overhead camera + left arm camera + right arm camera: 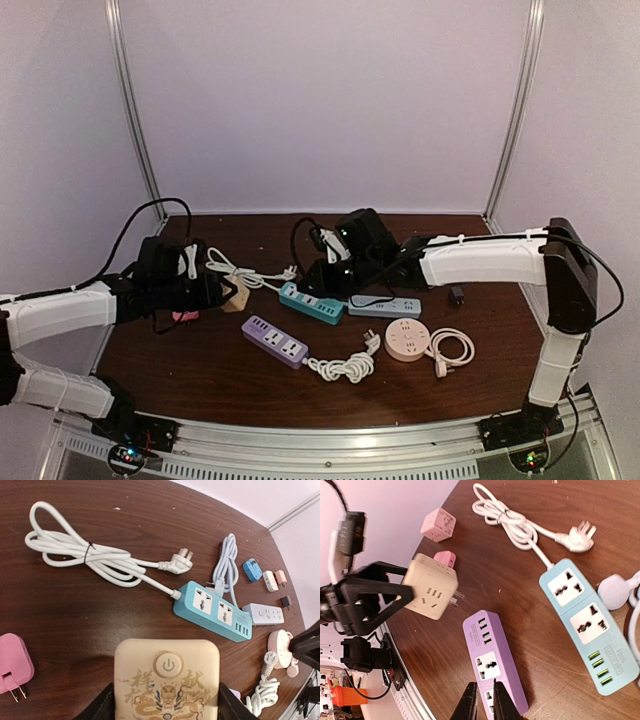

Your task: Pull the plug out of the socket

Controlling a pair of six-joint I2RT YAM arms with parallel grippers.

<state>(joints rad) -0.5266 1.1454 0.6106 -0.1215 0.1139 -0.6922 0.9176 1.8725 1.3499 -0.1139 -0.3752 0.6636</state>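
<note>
My left gripper [166,702] is shut on a beige cube socket [166,680] with a power button and a dragon print, its black fingers [102,705] against both sides. In the right wrist view the beige cube [430,586] hangs above the table with its bare plug pins [455,598] in no socket. In the top view the left gripper [222,292] holds the cube [236,296] left of the teal power strip [310,303]. My right gripper [486,702] hovers over the purple power strip [495,660], its jaws a narrow gap apart with nothing between them.
The teal strip [212,610] lies mid-table with its white cord coil [80,552] and loose plug [180,562]. A pink adapter [12,665] sits at the left. A white strip [265,614], a round pink socket [280,647] and small adapters [252,570] lie on the right.
</note>
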